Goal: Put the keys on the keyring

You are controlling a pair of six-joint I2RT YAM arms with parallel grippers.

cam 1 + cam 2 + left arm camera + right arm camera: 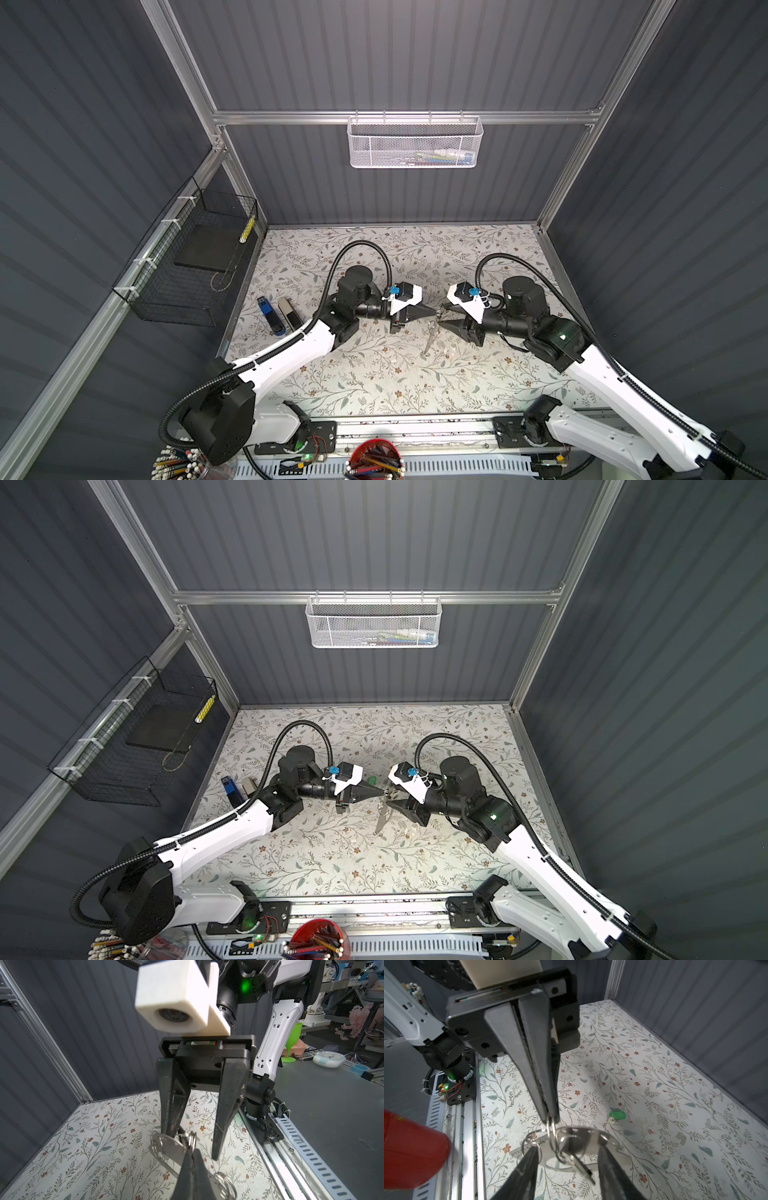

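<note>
The keyring (431,338), a flat grey metal plate with small loops, hangs slanted above the mat between the two arms in both top views. My left gripper (551,1119) is shut on one loop (551,1132) at the plate's edge (583,1132). A silver key (577,1164) dangles from that cluster of loops. My right gripper (568,1147) faces the left one with its fingers apart, one on each side of the key and in front of the plate; I cannot tell whether they touch it. A second key with a green tag (616,1114) lies on the mat behind.
A blue stapler (270,318) and a grey stapler (291,313) lie at the mat's left edge. A black wire basket (187,266) hangs on the left wall and a white mesh basket (415,141) on the back rail. A red cup of pencils (376,457) stands in front.
</note>
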